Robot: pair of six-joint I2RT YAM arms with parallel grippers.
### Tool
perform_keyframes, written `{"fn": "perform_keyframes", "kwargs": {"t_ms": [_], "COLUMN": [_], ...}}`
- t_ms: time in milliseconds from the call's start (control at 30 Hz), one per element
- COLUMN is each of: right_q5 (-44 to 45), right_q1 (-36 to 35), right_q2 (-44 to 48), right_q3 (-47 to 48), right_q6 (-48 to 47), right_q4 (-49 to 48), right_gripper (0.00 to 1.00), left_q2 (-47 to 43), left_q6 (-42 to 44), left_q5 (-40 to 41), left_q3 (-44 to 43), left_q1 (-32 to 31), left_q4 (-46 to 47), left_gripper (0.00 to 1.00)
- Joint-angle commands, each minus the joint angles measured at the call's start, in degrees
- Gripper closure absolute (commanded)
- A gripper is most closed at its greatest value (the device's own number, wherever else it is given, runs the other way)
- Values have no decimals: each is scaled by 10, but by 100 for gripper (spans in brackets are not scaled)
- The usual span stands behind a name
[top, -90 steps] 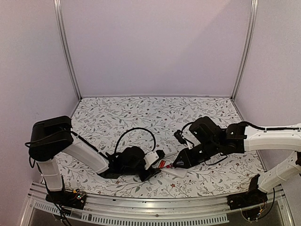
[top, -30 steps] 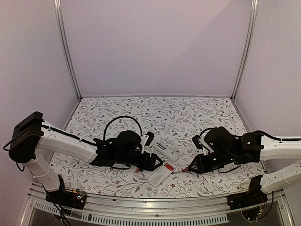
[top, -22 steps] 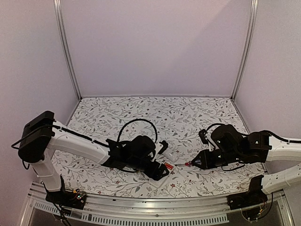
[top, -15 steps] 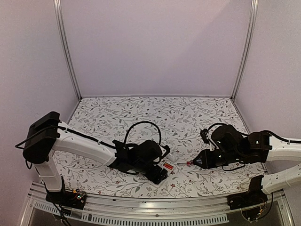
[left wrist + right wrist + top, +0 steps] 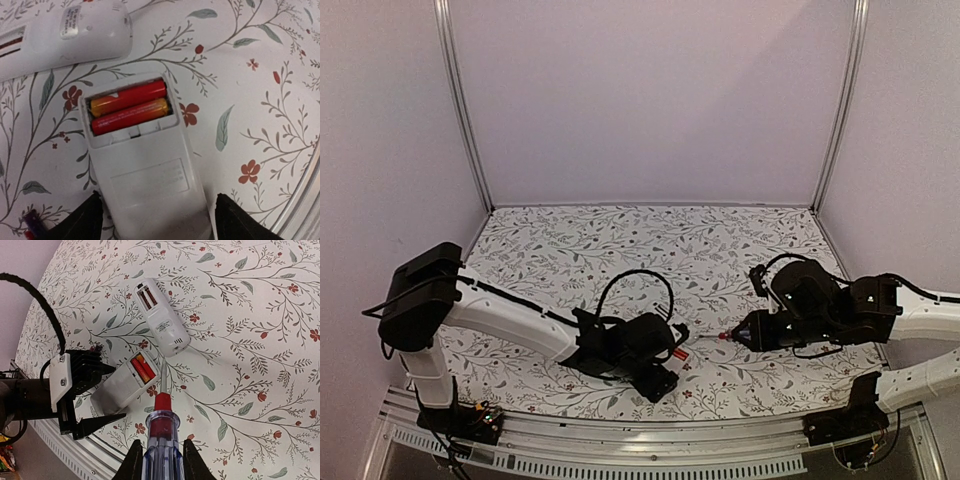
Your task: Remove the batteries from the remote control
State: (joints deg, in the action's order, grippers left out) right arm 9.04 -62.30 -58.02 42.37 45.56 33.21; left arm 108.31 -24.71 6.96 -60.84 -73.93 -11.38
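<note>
The remote control lies face down on the floral table. Its open compartment holds two red batteries side by side. My left gripper is open, with one fingertip on each side of the remote's near end and a gap showing on the right. In the right wrist view the remote control and the batteries lie just left of the screwdriver's tip. My right gripper is shut on the red-and-blue screwdriver and holds it above the table. In the top view the left gripper covers the remote.
A second white remote lies just beyond the first, its open recess turned up; it also shows as a white remote in the left wrist view. The table's metal front rail runs close in front of the left gripper. The right gripper hovers to the right.
My left arm has swung right and forward and now straddles the remote. The right gripper has drawn the screwdriver back to the right and slightly away from the remote.
</note>
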Motion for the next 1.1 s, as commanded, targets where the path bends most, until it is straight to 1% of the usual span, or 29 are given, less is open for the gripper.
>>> {"fn": "perform_keyframes", "kwargs": {"t_ms": [0,100,133,200,267,333,433,567,667,833,1067], "right_q5": [7,-3,-5,-14,-31,-48,-72,-72,-65,-68,-51], "right_q1": [-4,-4,-4,-4,-4,-4,-4,-6,-13,-26,-28], "right_q2": [1,1,2,4,5,3,1,-5,-15,-25,-19], "right_q3": [18,21,20,20,20,20,17,27,33,36,42], "right_q6": [-18,-28,-31,-37,-47,-57,-60,-47,-31,5,42], "right_q4": [-5,-4,-2,-1,3,8,11,32,50,64,87], "right_gripper": [100,100,100,100,100,100,100,100,100,100,100], "left_q2": [33,44,46,46,41,35,30,29,25,19,44], "left_q6": [27,66,83,126,173,219,305,372,386,397,396], "left_q5": [8,5,2,-5,-4,-13,-61,-86,-94,-82,-76], "left_q3": [-1,-3,-6,-11,-17,-20,-12,18,33,34,18], "left_q1": [-7,-6,-6,-6,-5,-2,3,18,35,34,33], "left_q4": [-38,-46,-50,-57,-65,-69,-65,-36,-17,-18,-30], "left_gripper": [32,47,50,58,63,64,66,70,71,71,73]}}
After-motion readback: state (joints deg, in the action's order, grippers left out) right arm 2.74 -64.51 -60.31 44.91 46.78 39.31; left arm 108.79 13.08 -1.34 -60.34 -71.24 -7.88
